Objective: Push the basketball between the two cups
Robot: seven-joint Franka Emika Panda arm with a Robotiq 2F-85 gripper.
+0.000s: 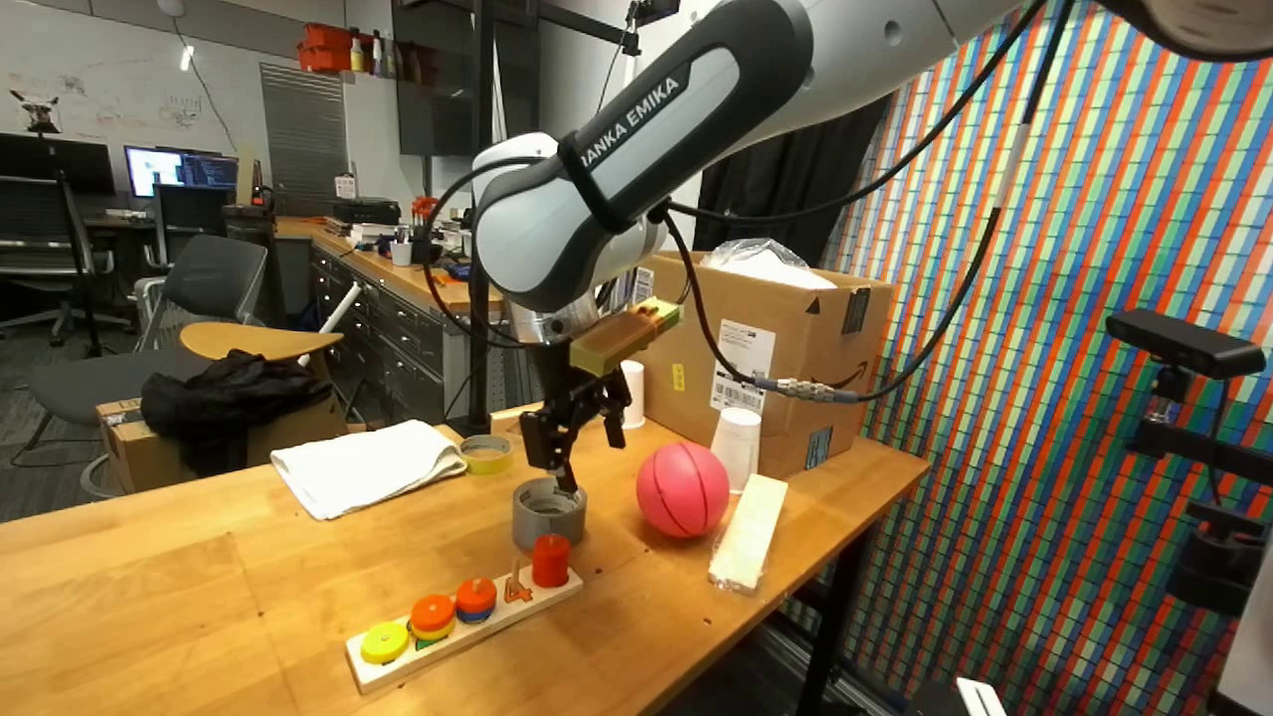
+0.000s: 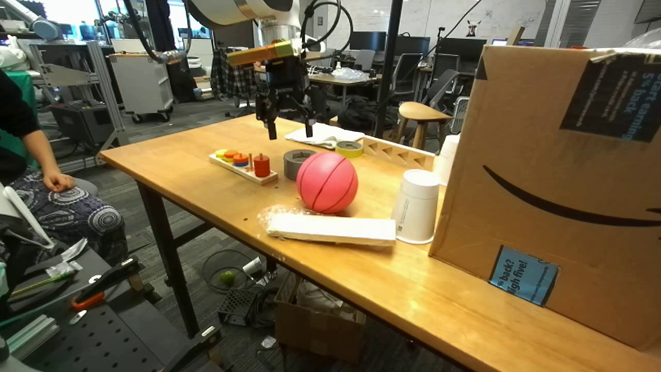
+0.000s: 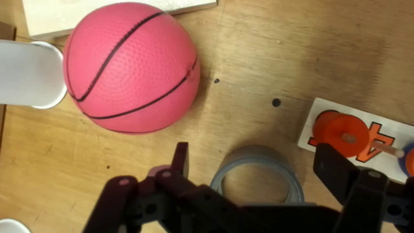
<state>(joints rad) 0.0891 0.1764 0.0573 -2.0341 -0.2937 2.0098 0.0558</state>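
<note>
The pink basketball (image 1: 683, 489) rests on the wooden table; it also shows in an exterior view (image 2: 327, 182) and the wrist view (image 3: 131, 68). A white upside-down cup (image 1: 736, 447) stands close beside the ball, also seen in an exterior view (image 2: 417, 206) and the wrist view (image 3: 29, 72). A second white cup (image 1: 633, 393) stands farther back by the box, partly hidden in an exterior view (image 2: 448, 155), with only its rim in the wrist view (image 3: 13, 226). My gripper (image 1: 591, 459) is open and empty above the grey tape roll, apart from the ball; it shows in the wrist view (image 3: 253, 152).
The grey tape roll (image 1: 549, 517) sits under my gripper. A counting toy with coloured rings (image 1: 467, 626) lies nearby. A white board (image 1: 751, 532) lies beside the ball near the table edge. A large cardboard box (image 2: 516, 155) stands behind the cups. A yellow tape roll (image 1: 486, 455) and white cloth (image 1: 368, 465) lie farther off.
</note>
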